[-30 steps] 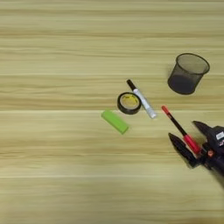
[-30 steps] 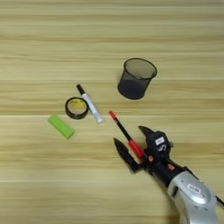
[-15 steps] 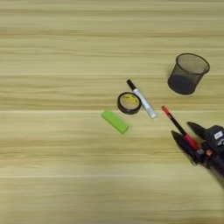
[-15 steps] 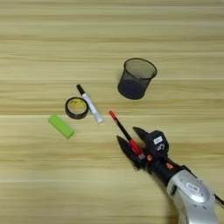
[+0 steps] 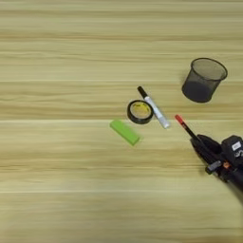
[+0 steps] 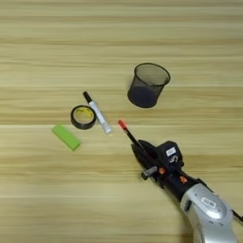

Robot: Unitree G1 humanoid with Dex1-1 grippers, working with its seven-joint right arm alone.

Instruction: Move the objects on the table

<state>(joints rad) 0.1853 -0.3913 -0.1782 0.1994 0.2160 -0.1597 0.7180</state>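
Right pincer (image 6: pixel 144 159) is seen clamped on the near end of the red-and-black pen (image 6: pixel 127 133), red tip pointing up-left from it. Black mesh cup (image 6: pixel 148 85) is placed upright beyond the pincer. White marker (image 6: pixel 98 114), touching black tape roll (image 6: pixel 83 116), and lime-green block (image 6: pixel 66 137) are laid left of it on the bench (image 6: pixel 57 199).

Both eyes of the head camera look steeply down on the table (image 5: pixel 57 199), which fills each frame. The views overlap almost entirely; shared items sit further left in the right eye view, which extends further right.
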